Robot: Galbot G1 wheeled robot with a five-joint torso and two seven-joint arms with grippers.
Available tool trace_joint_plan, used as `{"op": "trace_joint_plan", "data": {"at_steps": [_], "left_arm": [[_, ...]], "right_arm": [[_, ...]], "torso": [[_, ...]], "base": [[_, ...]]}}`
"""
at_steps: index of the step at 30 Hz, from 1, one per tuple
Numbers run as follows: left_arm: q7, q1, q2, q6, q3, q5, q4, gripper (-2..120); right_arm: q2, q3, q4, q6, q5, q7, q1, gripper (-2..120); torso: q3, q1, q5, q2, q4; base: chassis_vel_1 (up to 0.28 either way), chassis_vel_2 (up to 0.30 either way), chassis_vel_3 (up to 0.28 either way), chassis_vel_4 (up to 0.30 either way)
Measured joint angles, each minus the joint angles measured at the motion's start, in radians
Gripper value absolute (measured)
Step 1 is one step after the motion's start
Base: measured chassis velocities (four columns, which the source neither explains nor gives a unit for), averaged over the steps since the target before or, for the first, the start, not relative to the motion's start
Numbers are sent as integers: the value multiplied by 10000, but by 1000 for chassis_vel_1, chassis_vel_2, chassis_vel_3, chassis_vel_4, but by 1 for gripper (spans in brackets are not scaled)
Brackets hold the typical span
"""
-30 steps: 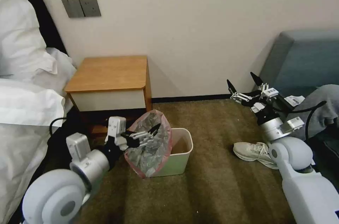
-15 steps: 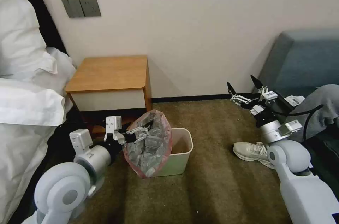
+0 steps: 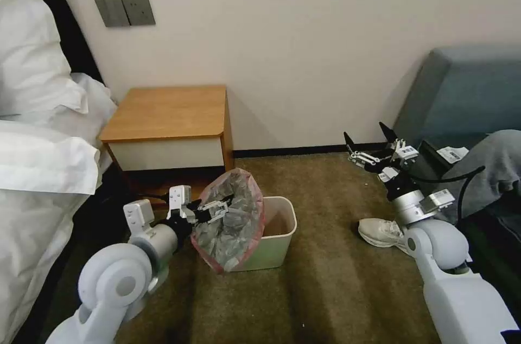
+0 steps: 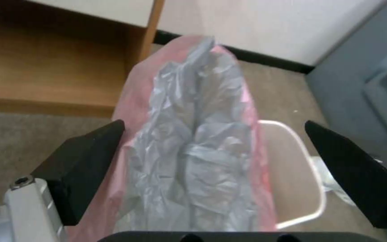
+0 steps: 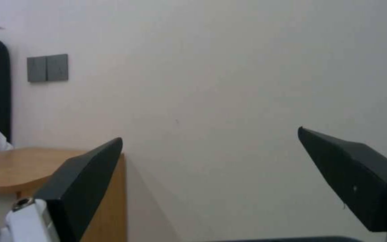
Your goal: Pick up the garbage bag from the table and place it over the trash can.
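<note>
Bag [image 3: 230, 219] is sitting crumpled over the near-left corner of the bin [image 3: 274, 241], mouth band flaring up, off the worktop [image 3: 168, 110]; bin's right part is showing bare. Left gripper [image 3: 214, 207] is hovering just beside it, jaws released, gripping nothing; right gripper [image 3: 372, 148] is idling well apart by the sofa, jaws spread. Film looks light, limp, crinkly and probably slippery; I'd be pinching the pink band [image 4: 252, 111], not the grey body; likely tearing or slipping off if tugged hard.
</note>
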Motion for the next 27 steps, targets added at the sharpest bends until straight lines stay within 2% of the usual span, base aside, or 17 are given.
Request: {"op": "trace_joint_plan", "data": {"at_steps": [12, 27], "left_arm": [[-43, -188, -244, -13, 173, 503, 906, 100], [-166, -277, -500, -21, 502, 1157, 1615, 100]], "right_arm": [[98, -53, -35, 44, -38, -22, -33, 100], [79, -52, -41, 66, -13, -16, -45, 100]], "torso": [[0, 0, 0, 0, 0], [0, 0, 0, 1, 0]], "base": [[0, 0, 0, 0], [0, 0, 0, 0]]}}
